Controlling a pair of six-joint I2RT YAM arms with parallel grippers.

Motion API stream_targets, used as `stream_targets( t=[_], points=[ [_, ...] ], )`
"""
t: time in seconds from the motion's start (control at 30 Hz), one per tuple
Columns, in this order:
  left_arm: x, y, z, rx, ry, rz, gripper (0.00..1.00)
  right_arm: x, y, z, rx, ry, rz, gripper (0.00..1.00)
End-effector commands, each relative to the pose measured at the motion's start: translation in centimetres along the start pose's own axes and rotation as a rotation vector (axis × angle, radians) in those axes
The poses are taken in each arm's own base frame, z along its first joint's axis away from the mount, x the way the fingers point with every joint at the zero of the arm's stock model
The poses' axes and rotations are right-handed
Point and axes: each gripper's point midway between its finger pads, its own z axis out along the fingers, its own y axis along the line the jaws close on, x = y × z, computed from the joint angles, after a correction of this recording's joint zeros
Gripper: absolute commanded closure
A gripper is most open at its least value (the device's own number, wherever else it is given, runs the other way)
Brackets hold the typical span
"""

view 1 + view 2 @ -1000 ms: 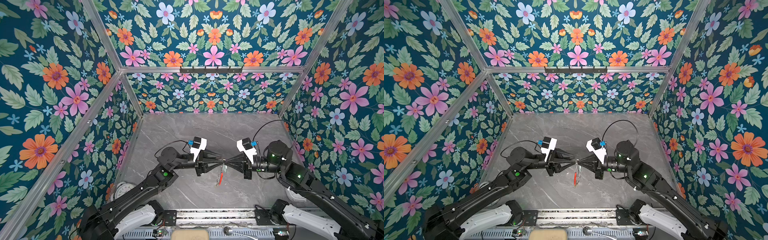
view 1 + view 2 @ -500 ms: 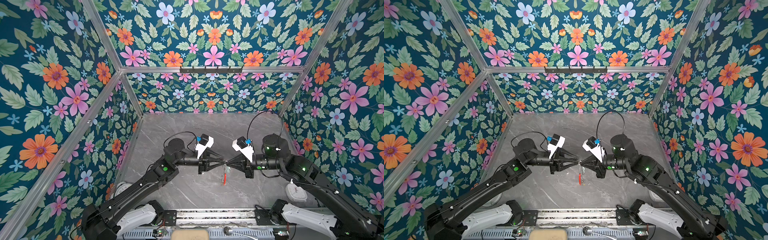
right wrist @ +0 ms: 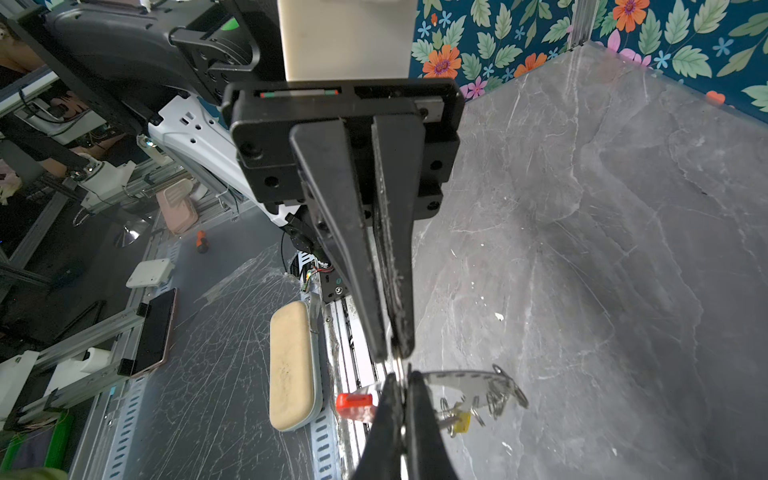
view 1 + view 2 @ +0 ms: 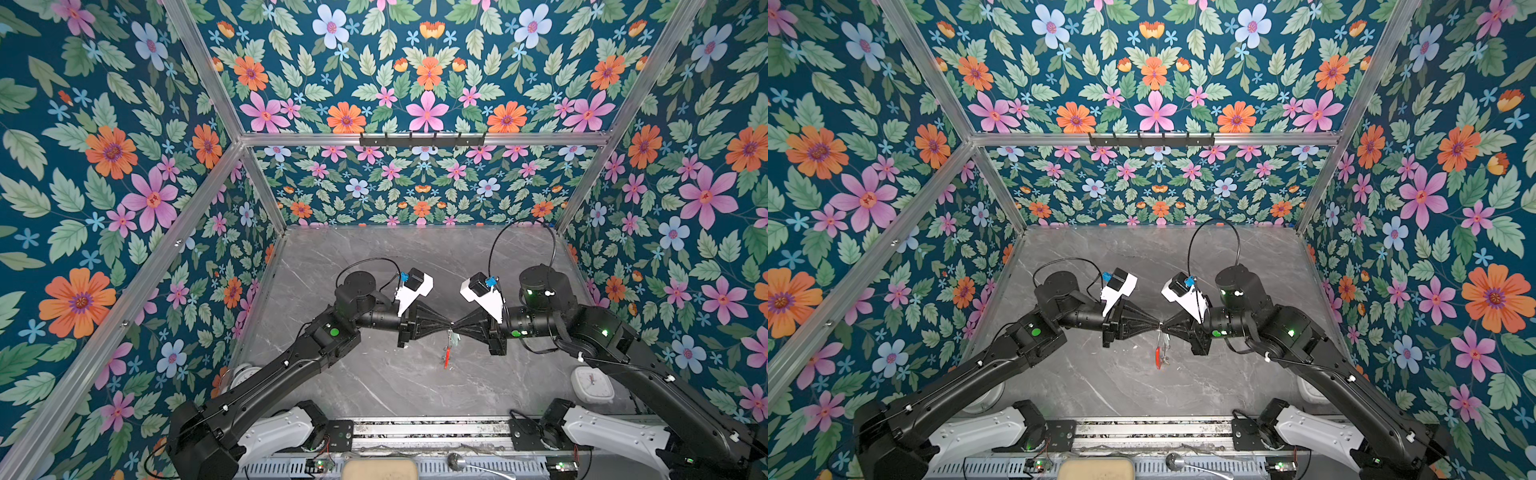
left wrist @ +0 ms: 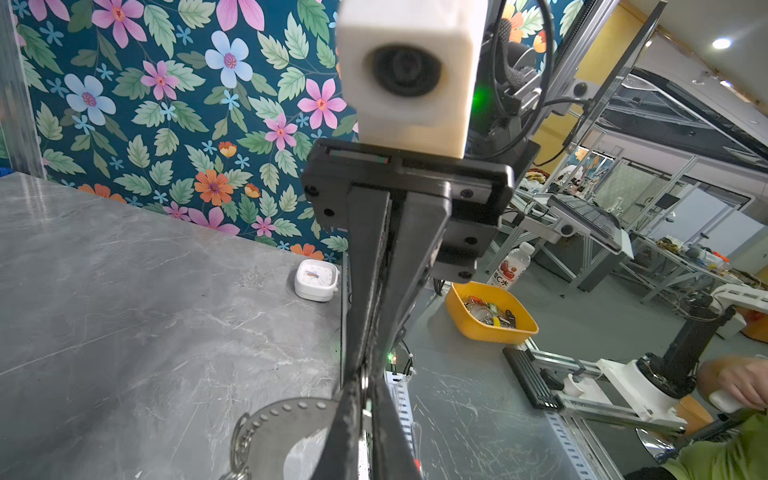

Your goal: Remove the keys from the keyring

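Keyring [image 3: 465, 382]: grey C-shaped band, one red section [image 3: 354, 405], small split rings [image 3: 500, 395] along edge. Hanging edge-on above tabletop [image 3: 582, 249], clear of it, mid-scene, pinched between closed tips of left gripper [image 3: 400, 380] and right gripper [image 3: 394, 353]. Key with yellow tag [image 3: 460, 423] dangling from band; second key not discernible.

Both top views overlook the whole table [image 4: 374, 253] [image 4: 1121, 249]; close wrist views face each other, seemingly head-on.
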Motion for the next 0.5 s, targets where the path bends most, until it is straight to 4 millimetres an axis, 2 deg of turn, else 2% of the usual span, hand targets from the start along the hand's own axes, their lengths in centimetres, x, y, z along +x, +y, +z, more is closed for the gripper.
stream_targets(
  t=[0.0,0.17,0.33,0.47],
  points=[
    [-0.1,-0.8,0.0,0.043,0.006,0.026,0.90,-0.8,-0.5,-0.1,0.033,-0.023,-0.017,1.00],
    [-0.1,-0.9,0.0,0.050,0.005,0.036,0.91,-1.2,-0.5,0.1,0.036,-0.034,-0.017,1.00],
    [-0.3,-1.1,0.1,0.065,-0.001,0.053,1.00,-1.4,-0.6,0.5,0.028,-0.035,-0.014,1.00],
    [-0.7,-1.1,-0.1,0.050,-0.045,0.080,1.00,-2.1,-0.5,0.3,0.032,-0.090,-0.020,1.00]
  ],
)
